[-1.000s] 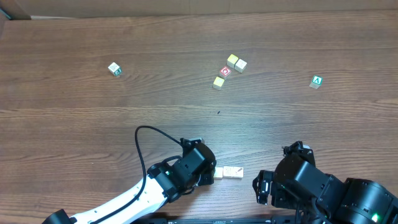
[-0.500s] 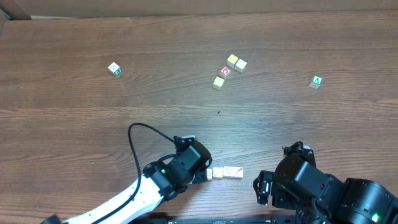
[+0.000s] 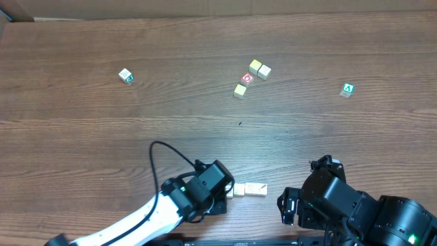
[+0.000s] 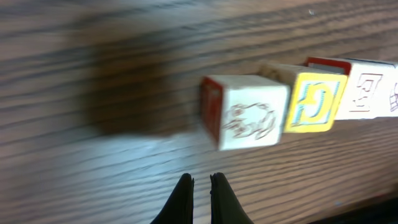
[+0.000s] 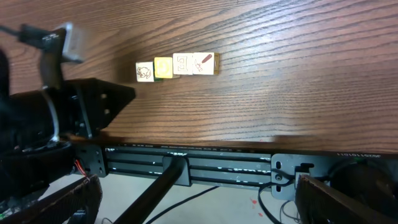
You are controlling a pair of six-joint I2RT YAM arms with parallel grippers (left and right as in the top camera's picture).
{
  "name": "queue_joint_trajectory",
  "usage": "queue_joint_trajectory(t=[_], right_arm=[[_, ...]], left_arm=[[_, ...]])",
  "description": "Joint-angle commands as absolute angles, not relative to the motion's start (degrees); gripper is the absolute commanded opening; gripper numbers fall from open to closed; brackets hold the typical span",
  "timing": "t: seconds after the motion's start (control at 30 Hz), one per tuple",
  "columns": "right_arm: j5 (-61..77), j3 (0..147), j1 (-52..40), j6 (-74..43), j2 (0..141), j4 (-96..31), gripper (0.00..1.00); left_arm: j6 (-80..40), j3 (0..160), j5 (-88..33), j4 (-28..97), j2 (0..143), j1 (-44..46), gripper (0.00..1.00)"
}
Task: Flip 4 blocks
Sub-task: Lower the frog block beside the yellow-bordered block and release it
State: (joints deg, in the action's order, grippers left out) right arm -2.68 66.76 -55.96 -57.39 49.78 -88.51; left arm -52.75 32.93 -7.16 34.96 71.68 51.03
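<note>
my left end effector (image 4: 201,182) has snapped shut and backed off toward 8 o'clock, leaving the end block (image 4: 252,113) free on the desk (image 3: 205,130).

In the left wrist view the blocks (image 4: 298,109) are blurred, and the last in the row is cut off by the right edge. From overhead, their printed marks are too small to read, and the left hand (image 3: 220,195) hides its own fingertips.

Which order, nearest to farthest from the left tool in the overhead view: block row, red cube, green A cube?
1. Block row: right beside the left tool, at the near edge.
2. Red cube: mid-table, in the far cluster.
3. Green A cube: far right.
</note>
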Motion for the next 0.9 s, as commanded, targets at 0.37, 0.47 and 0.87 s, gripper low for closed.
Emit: queue_joint_trajectory(t=[0.37,0.47,0.87], right_arm=[[-1.8,67.5,-56.2,-56.8,49.6,-88.2,1.0],[-1.8,67.5,-56.2,-56.8,49.6,-88.2,1.0],[-1.8,67.5,-56.2,-56.8,49.6,-88.4,1.0]], left_arm=[[-54.4,32.7,-14.6,31.2,78.7,47.8,0.04],[-54.4,32.7,-14.6,30.2,78.7,47.8,0.04],[-55.8,32.7,-14.0,27.6,78.7,47.7,0.04]])
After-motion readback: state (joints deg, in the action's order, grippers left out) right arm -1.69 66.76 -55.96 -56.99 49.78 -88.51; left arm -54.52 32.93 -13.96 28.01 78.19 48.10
